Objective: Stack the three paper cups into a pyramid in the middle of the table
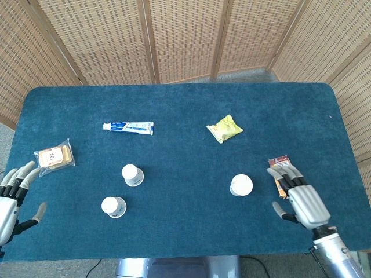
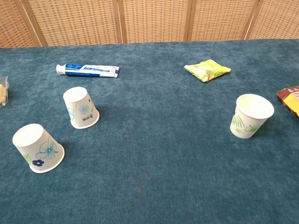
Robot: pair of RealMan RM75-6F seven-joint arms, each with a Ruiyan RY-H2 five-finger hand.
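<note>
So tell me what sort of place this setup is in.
Likely an indoor staged test area, not a home: a blue cloth-covered table ringed by woven screen panels, with paper cups, a toothpaste tube and snack packs spread apart.

A staged test space — blue-felt table ringed by woven wicker screens, not a home.

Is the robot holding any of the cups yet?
No, nothing is held. The left hand and right hand are both open and empty, and neither touches a white paper cup.
</note>
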